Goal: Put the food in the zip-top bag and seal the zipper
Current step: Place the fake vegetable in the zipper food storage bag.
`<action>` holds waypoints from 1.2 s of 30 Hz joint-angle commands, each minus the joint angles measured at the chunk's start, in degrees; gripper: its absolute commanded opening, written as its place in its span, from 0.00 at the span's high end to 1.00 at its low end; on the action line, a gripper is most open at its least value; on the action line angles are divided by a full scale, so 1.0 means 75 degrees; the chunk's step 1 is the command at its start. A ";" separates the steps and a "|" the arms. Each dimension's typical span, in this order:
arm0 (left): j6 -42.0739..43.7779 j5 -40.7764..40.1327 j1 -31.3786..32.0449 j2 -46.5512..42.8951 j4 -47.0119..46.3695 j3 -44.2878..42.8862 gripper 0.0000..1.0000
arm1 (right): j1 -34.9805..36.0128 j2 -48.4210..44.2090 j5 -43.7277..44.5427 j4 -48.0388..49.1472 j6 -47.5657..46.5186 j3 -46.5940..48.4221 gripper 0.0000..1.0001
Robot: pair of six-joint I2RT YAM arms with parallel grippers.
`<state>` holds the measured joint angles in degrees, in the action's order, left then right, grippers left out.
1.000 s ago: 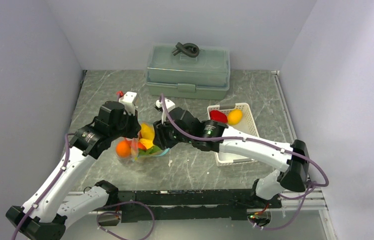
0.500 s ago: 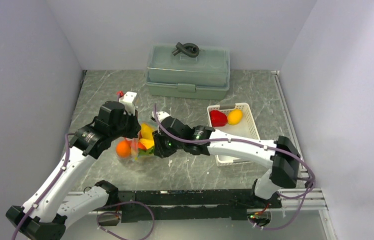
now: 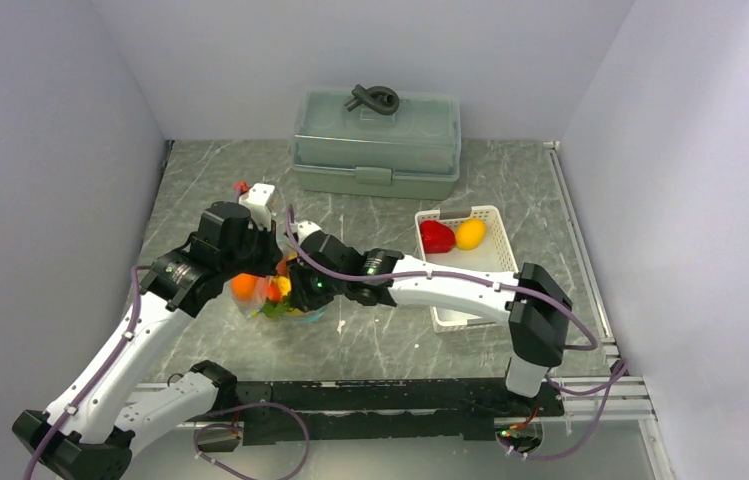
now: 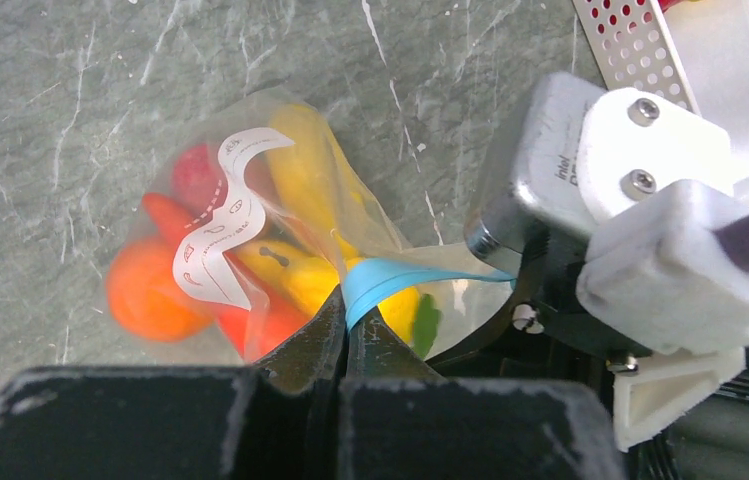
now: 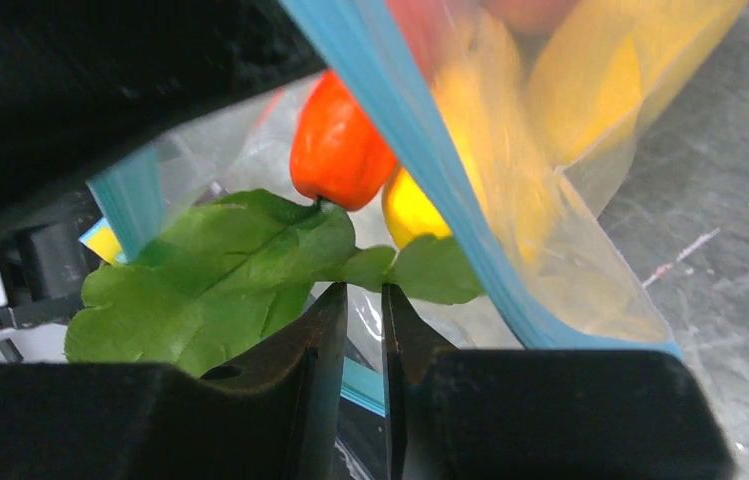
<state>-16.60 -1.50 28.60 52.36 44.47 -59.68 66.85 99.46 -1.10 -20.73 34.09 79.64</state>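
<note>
Zipper [image 4: 395,273] — between left tool [image 4: 347,322] tips

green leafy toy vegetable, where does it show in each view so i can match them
Top external: green leafy toy vegetable, left of centre, low in the clear plastic zip-top bag between both wrists.
Left wrist: small green patch, lower centre, right of the teal-blue zipper strip.
Right wrist: large, lower left, just above the right pincer.
Shared landmark: the bag.
</note>
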 commanded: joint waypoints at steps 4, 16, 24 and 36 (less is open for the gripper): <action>-0.0004 0.0182 0.0030 -0.0055 -0.0222 -0.0058 1.00 | -0.0023 0.0484 -0.0195 0.1073 0.0395 0.0597 0.78; -0.0522 0.0721 0.0027 -0.0175 0.0344 -0.0221 1.00 | -0.0095 0.0512 -0.0088 0.1347 0.0576 0.0287 0.76; -0.0857 0.0608 0.0030 0.0085 0.1007 -0.0415 0.95 | -0.0089 -0.0216 0.0421 0.1275 0.0310 -0.0236 0.64; -0.1460 0.1421 0.0024 0.0187 0.0913 -0.0519 1.00 | -0.0090 -0.2082 0.0582 0.1021 0.0027 -0.1184 0.44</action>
<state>-24.23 4.80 28.60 53.32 53.01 -60.84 66.19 89.08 3.01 -13.82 35.33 72.99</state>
